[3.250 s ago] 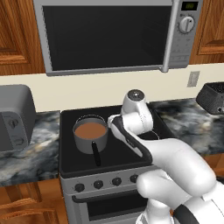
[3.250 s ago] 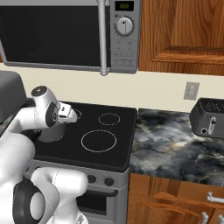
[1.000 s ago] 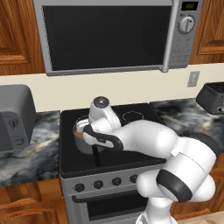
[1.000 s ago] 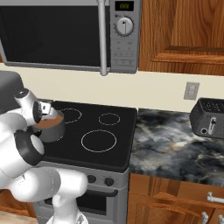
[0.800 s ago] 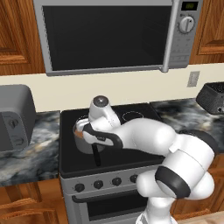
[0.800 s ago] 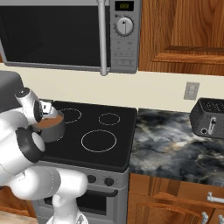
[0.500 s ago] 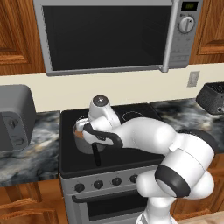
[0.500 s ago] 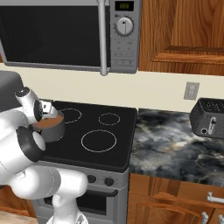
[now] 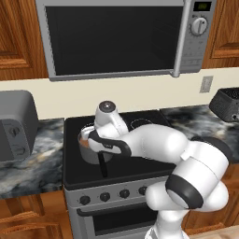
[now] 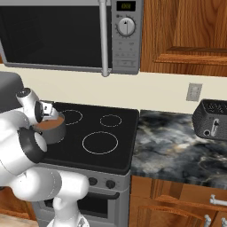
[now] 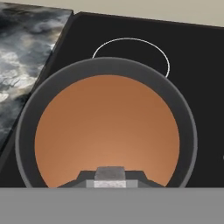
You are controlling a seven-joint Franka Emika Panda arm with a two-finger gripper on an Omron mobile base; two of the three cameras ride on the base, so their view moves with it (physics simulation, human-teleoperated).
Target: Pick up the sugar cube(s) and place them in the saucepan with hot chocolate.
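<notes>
Gripper: in the hand view we see the gripper (image 11: pixel 109 180) at the bottom edge, directly above the saucepan mouth. Its two dark fingertips (image 11: pixel 83 178) are drawn in tight against a small pale block, so we read the jaws as pinching it.
Sugar cube: the sugar cube (image 11: pixel 109 174) sits clamped between the tips, a greyish-white block much smaller than the pan opening. It hangs over the brown liquid; we cannot tell whether it touches the surface.
Saucepan: the saucepan (image 11: pixel 191 144) is a round grey pan filled with brown hot chocolate (image 11: pixel 107 127). In the left base view we see the saucepan (image 9: pixel 87 150) on the front left part of the stove, its straight black handle (image 9: pixel 102 165) pointing toward the front edge. In the right base view the saucepan (image 10: pixel 53 130) stands at the left side of the cooktop, with the gripper (image 10: pixel 44 109) just over its rim.
Arm: in the left base view the white arm (image 9: pixel 154 145) reaches from the lower right across the stove, and its wrist covers most of the pan.
Stove: the black cooktop (image 10: pixel 97 133) carries white burner rings; one ring (image 11: pixel 130 52) lies just beyond the pan. Control knobs (image 9: pixel 124 193) line the front panel.
Counter: dark marbled counter (image 10: pixel 177 146) flanks the stove on both sides.
Toasters: a grey toaster (image 9: pixel 15 126) stands on the left counter, a dark toaster (image 10: pixel 212 119) on the right counter.
Wall: an outlet (image 10: pixel 193 92) sits on the cream wall.
Microwave: the microwave (image 9: pixel 121 35) hangs above the stove between wooden cabinets (image 10: pixel 186 35).
</notes>
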